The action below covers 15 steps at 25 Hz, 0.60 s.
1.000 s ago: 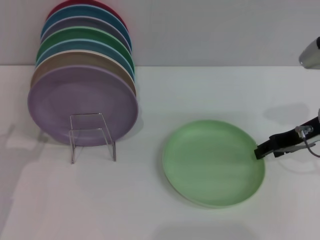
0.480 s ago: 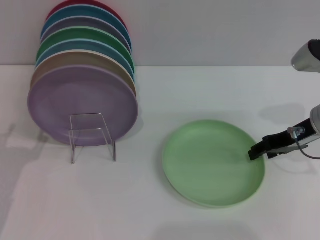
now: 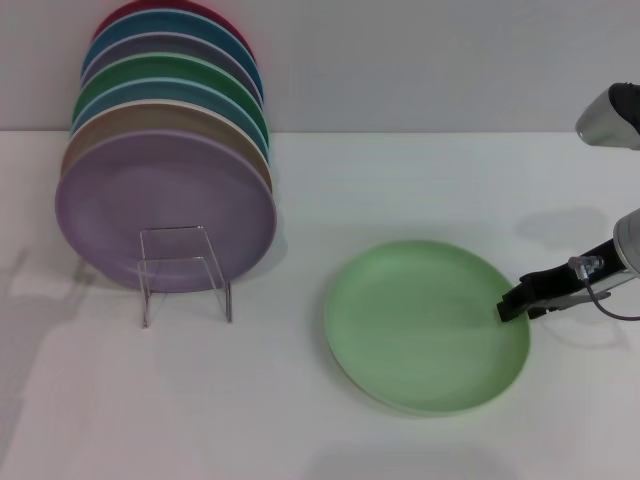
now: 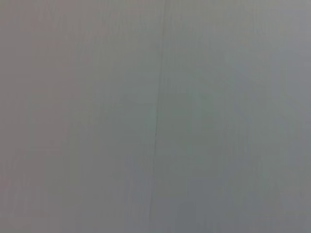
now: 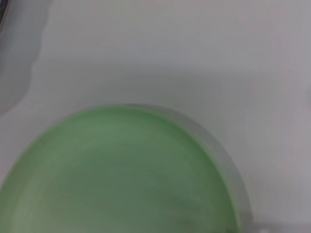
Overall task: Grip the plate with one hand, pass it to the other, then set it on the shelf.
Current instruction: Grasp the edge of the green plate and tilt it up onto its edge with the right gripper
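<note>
Since a second ago the right gripper (image 3: pixel 512 305) has slid in from the table's right side, so its black tip now sits over the right rim of the plate (image 3: pixel 425 325) instead of just touching the edge. Its fingers are about half open at the rim; can't tell from any view whether they're closing on it. The plate itself hasn't budged: it lies flat on the white table (image 3: pixel 300 420), right of centre, well apart from the shelf (image 3: pixel 183 272).

That wire shelf stands on the left side of the table and it's loaded. I count seven plates standing on edge in a row, the lilac plate (image 3: pixel 160 205) at the front, then a tan one, pale blue, dark green, greyish purple, blue, and a red one at the very back against the wall. So seven racked, one mint-green one loose on the table.

The right wrist view shows the plate (image 5: pixel 121 174) up close. The left arm isn't visible in the head view.
</note>
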Each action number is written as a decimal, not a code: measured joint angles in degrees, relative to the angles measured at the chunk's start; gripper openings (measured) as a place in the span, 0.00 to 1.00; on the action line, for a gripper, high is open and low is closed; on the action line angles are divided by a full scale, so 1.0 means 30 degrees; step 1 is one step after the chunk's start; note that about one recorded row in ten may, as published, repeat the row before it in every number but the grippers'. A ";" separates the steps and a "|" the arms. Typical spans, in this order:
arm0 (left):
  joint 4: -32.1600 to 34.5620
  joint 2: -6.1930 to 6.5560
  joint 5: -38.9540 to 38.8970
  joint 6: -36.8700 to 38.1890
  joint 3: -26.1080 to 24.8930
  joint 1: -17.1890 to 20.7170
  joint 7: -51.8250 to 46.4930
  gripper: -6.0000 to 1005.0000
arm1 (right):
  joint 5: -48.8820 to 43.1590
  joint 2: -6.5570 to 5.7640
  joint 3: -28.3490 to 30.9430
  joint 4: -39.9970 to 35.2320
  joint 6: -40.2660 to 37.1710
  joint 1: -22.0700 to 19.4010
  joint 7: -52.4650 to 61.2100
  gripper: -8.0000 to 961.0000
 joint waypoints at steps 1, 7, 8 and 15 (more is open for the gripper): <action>0.0016 0.0001 -0.0013 -0.0004 0.0001 -0.0012 0.0004 0.80 | 0.0000 0.0000 0.0000 -0.0085 -0.0040 0.0002 0.0000 0.41; 0.0013 0.0028 -0.0051 0.0002 0.0001 0.0006 0.0003 0.80 | 0.0007 -0.0010 -0.0001 -0.0321 -0.0270 0.0005 0.0001 0.39; 0.0013 0.0028 -0.0051 0.0002 0.0001 0.0006 0.0003 0.80 | 0.0006 -0.0012 -0.0001 -0.0321 -0.0302 0.0005 0.0002 0.39; 0.0013 0.0029 -0.0064 0.0017 0.0000 -0.0031 -0.0003 0.80 | 0.0004 -0.0013 -0.0145 -0.0364 -0.0340 0.0058 0.0000 0.30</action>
